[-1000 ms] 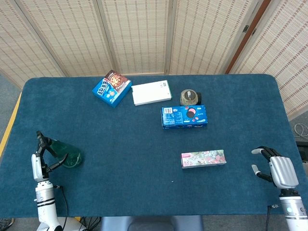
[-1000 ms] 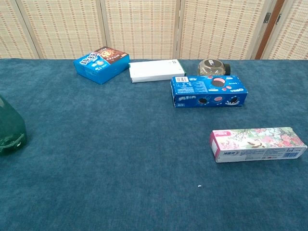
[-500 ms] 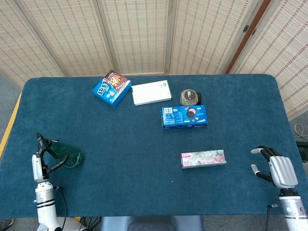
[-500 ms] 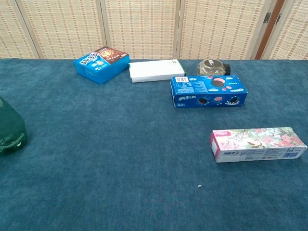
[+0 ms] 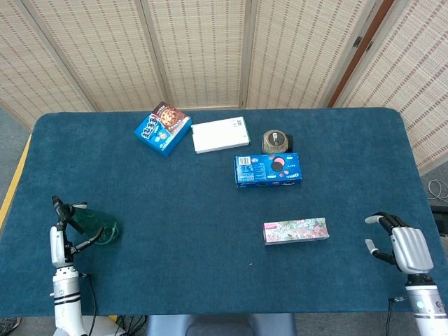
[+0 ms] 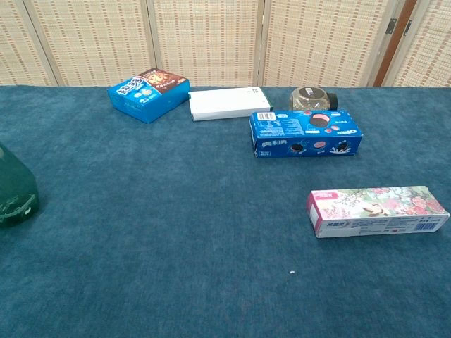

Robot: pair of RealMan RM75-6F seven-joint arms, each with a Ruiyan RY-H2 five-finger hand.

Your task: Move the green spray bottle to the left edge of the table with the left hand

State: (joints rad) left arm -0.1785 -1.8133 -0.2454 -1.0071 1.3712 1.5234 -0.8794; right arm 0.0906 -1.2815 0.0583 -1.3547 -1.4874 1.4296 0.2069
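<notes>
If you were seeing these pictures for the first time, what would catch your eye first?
The green spray bottle standing near the table's left edge beside the left hand, whose fingers are spread. Next, the bright blue cookie box mid-table and the floral box in front of it.

Green spray bottle (image 5: 100, 227): translucent dark green body, near the table's (image 5: 210, 238) left edge, toward the front-left corner.

Left hand (image 5: 63, 234) is positioned at the left front corner of the tabletop (image 5: 210, 245), fingers (image 5: 61, 208) apart, holding nothing. Right hand (image 5: 402, 246) hangs at the right front corner, fingers (image 5: 376, 220) spread and empty.
</notes>
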